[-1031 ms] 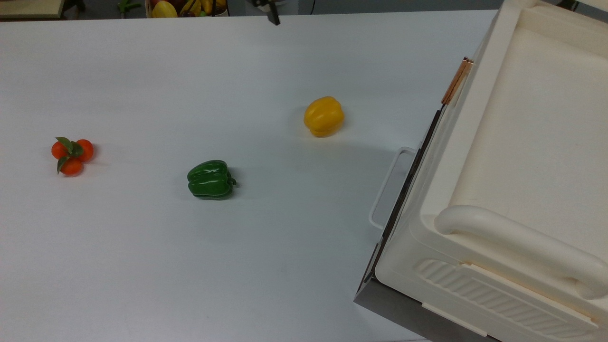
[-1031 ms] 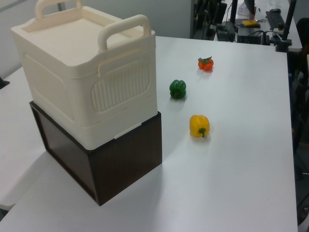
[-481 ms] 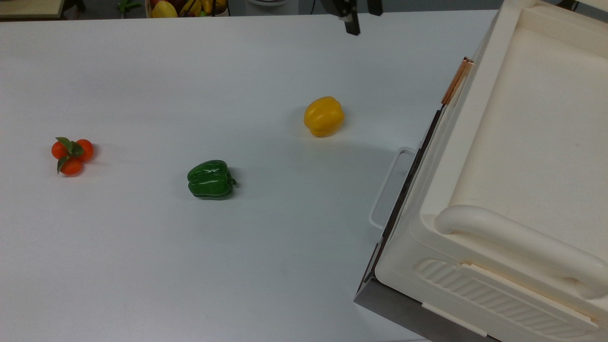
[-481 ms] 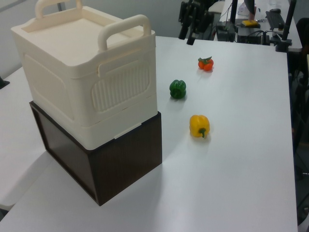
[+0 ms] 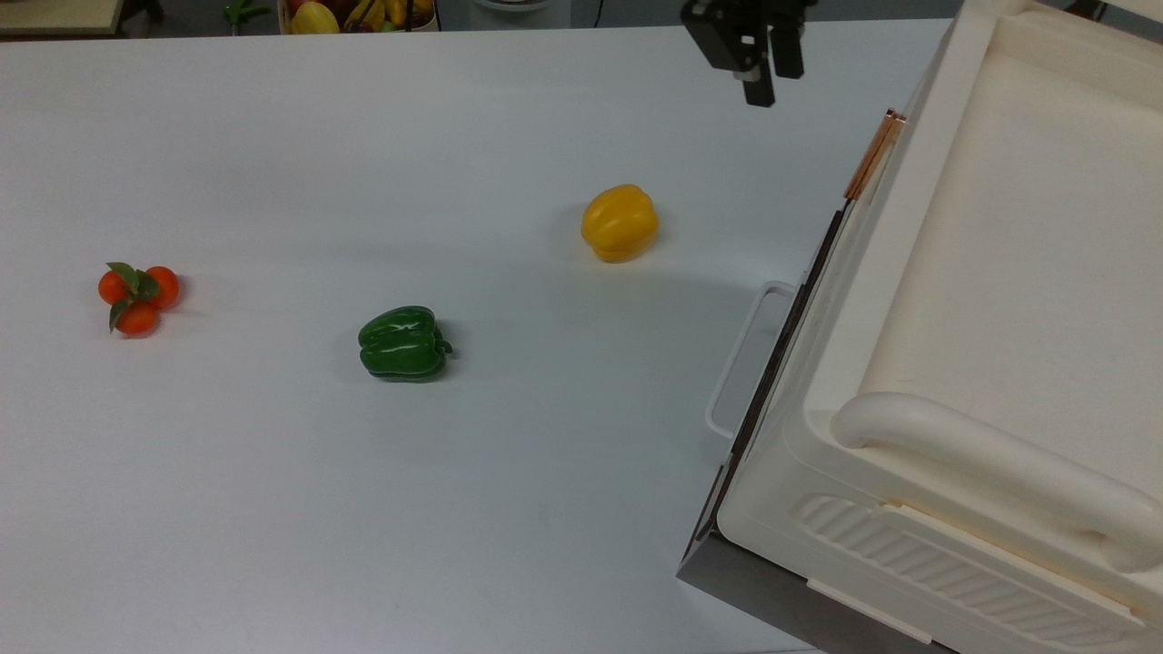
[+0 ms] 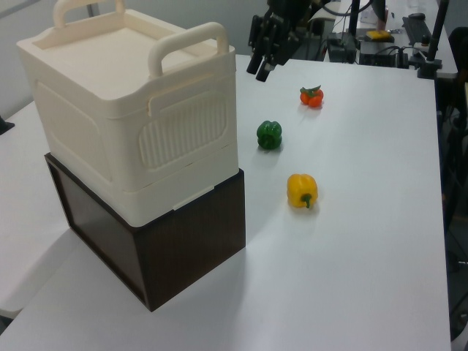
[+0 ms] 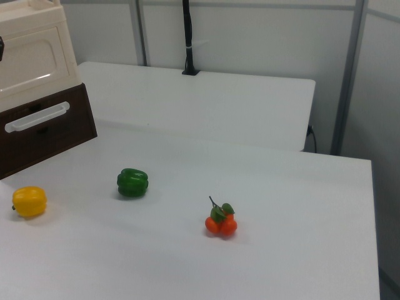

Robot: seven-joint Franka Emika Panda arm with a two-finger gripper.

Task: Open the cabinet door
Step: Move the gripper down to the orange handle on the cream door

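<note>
White tabletop (image 5: 273, 509). Cabinet (image 6: 124, 139) sitting at its corner, cabinet door (image 7: 28, 59) lying shut. Claw (image 5: 761, 91) hanging near the copper handle (image 5: 874, 154), not touching; grip state: empty, partly open; whether the fingers are moving: cannot tell. Whole opening remaining.

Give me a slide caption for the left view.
Gripper above the table beside the closed cream cabinet.

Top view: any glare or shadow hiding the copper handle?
Top view: no glare; the copper handle reads clearly on the cabinet door's edge, with the end effector dark but distinct. Right view: soft highlight on the door panel.
</note>
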